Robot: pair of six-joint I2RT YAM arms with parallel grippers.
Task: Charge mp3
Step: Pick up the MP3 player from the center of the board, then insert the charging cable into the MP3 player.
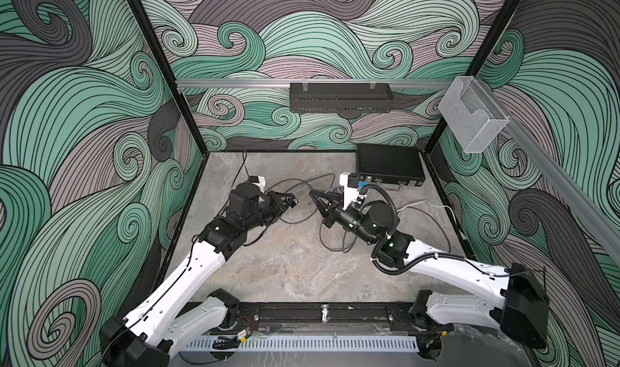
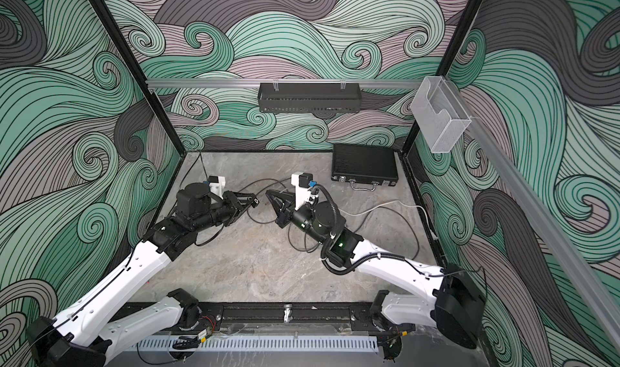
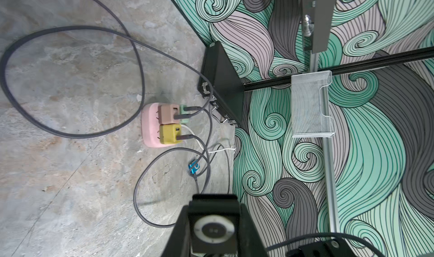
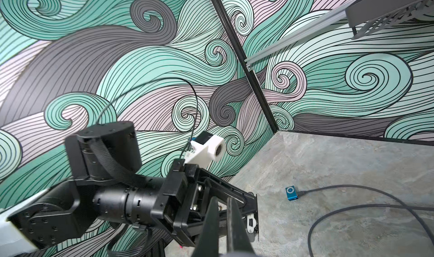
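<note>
Hold: your left gripper (image 1: 291, 202) is pinching the mp3 (image 3: 212, 231), aiming its port (image 4: 250, 223) toward 3 o'clock for plugging | right gripper (image 1: 313, 194) pressing together, load unclear

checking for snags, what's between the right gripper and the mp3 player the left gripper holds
Nothing; both top views show only the table and cables lying on it in the short gap between right gripper and mp3 player.

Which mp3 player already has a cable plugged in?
The small blue mp3 player lying on the table, grey cable attached; the dark silver-wheeled player sits cable-free in the left gripper.
</note>
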